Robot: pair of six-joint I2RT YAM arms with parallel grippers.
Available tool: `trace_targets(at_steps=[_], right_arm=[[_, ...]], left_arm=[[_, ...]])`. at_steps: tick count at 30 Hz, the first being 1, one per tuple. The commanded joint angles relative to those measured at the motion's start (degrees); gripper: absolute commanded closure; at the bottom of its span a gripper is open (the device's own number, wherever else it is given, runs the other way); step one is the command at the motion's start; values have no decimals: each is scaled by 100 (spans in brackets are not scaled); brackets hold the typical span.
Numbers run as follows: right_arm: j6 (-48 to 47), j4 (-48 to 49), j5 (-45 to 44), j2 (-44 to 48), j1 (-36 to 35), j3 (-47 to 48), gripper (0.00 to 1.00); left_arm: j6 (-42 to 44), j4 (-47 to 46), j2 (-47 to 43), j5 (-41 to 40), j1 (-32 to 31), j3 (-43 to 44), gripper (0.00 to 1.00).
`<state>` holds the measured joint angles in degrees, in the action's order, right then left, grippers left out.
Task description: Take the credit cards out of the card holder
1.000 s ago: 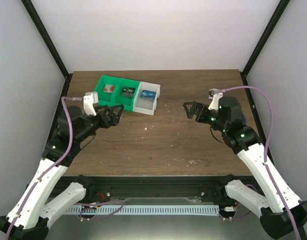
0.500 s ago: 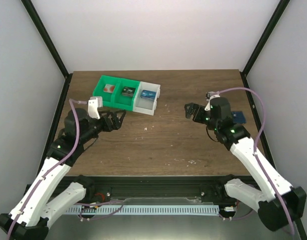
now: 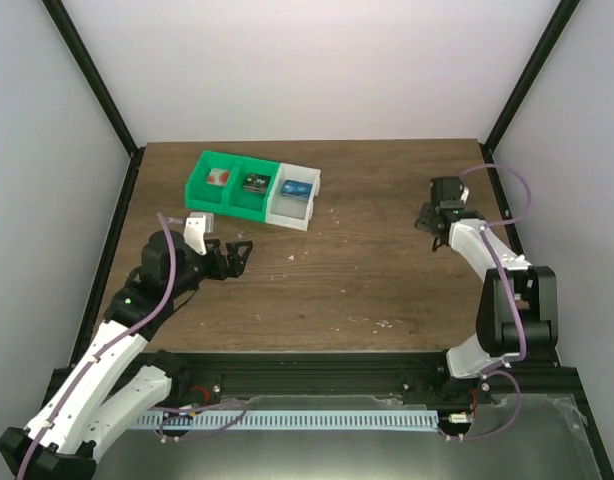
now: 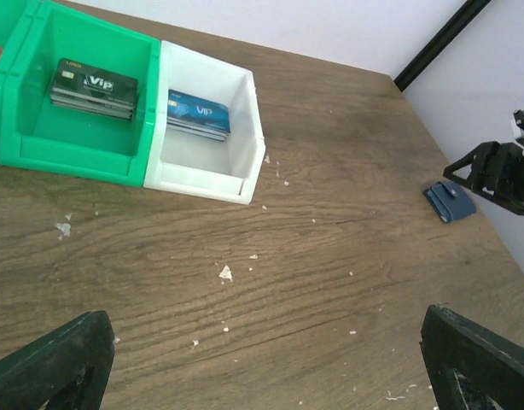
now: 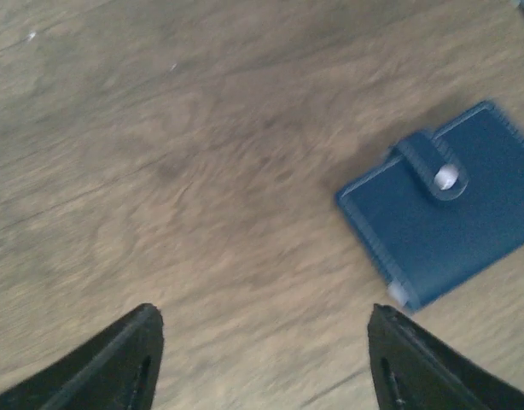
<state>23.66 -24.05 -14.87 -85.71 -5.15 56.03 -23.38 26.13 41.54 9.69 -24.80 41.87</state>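
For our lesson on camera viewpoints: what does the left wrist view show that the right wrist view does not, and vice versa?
Only the left wrist view shows the green-and-white tray, with a dark card and a blue card in separate compartments. Only the right wrist view shows the card holder's strap and its pale stud up close. Both show the blue card holder lying closed on the wooden table.

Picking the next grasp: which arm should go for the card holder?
Right. The right gripper hangs open over the table's right side, with the closed card holder lying close by in its wrist view. The left gripper, also open, sits far off near the tray.
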Motion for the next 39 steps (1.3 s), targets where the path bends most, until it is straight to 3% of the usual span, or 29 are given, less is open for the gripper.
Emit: trace_targets(at_steps=[1,7,16,39], right_arm=[[-130,439,-54,-302,663,460,37],[97,536,600,-974,1449,881,42],[91,465,881,-1794,2043,1465,42],[257,347,1211,-2336,1797,1144,41]], left_arm=[[262,-219,-177,-92,-23,-128,0],[257,-188,-278,-134,-25,-145,0],[281,-230,-423,-250,-23,-194,0],[290,-249,-503,-269,-25,-205,0]])
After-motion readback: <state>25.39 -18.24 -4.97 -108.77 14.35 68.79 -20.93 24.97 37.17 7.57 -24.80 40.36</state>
